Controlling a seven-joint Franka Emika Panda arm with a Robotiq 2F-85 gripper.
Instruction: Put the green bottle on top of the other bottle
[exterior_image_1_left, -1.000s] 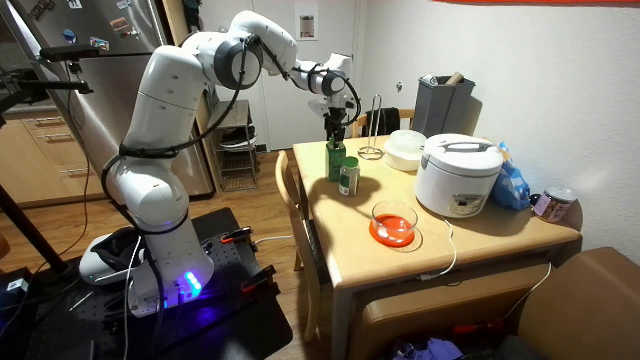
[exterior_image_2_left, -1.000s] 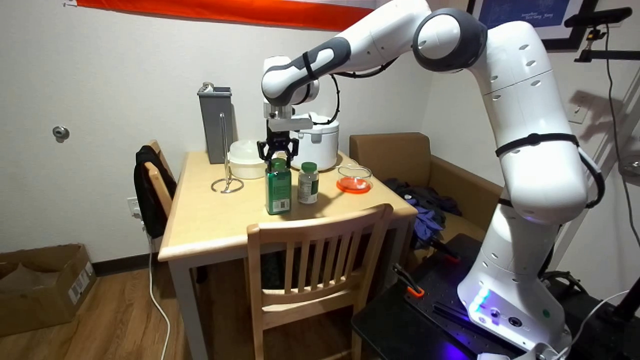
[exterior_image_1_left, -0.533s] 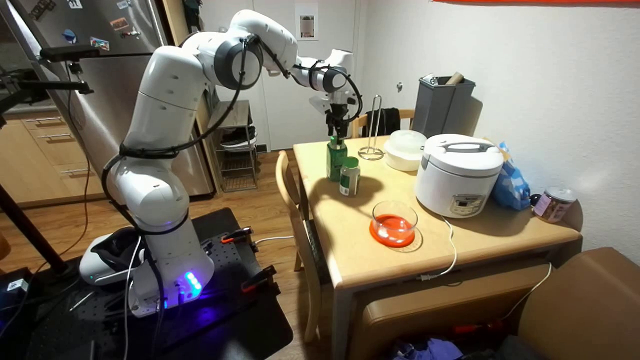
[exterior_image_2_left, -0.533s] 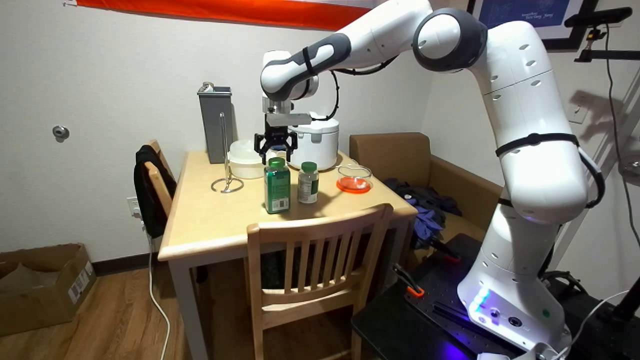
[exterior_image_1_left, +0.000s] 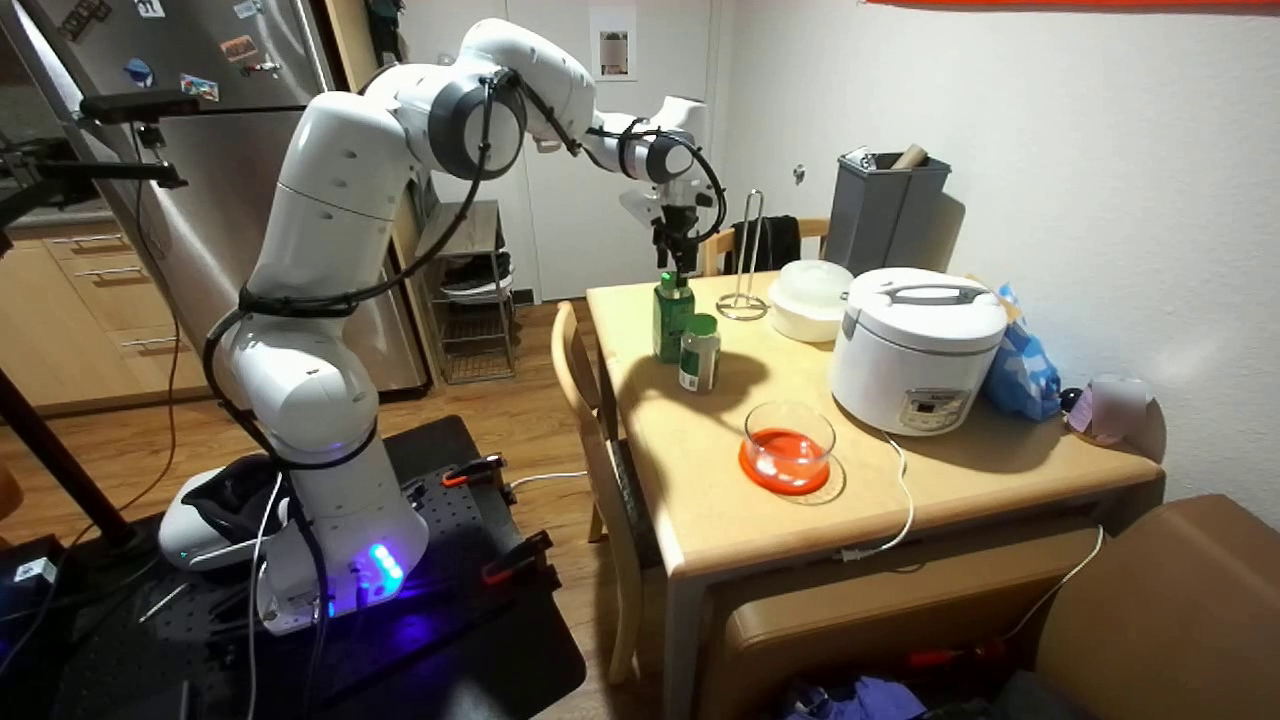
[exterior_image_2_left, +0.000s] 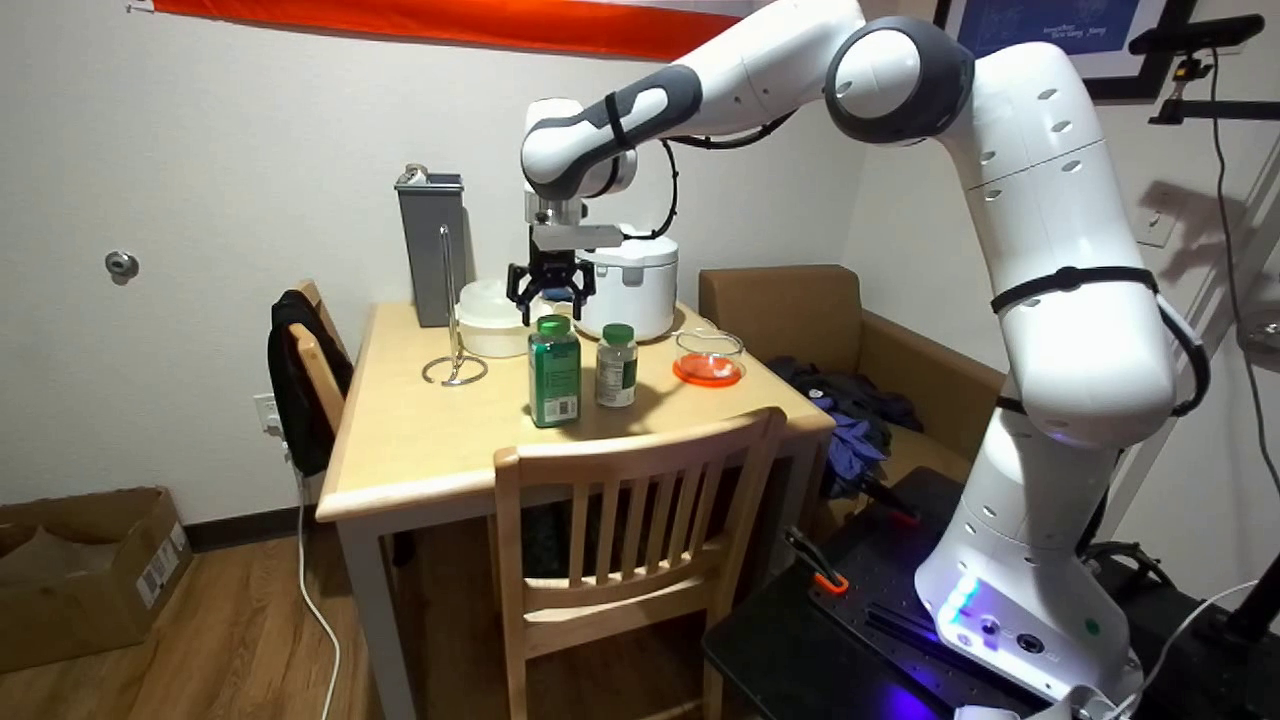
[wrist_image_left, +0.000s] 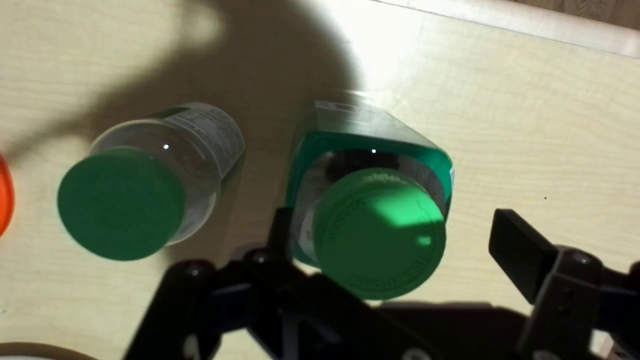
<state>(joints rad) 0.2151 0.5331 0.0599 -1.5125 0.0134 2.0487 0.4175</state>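
Exterior view, green bottle (exterior_image_2_left: 555, 378) vertical, cap (exterior_image_2_left: 553, 324) up

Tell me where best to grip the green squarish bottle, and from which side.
Probably the round cap, straight down from above: the green squarish bottle stands upright, its cap narrower than the body, and the open gripper hangs over it.

In an exterior view the other bottle (exterior_image_1_left: 699, 360) partly hides the green bottle (exterior_image_1_left: 668, 325); a jar (exterior_image_1_left: 1110, 410) is blurred.
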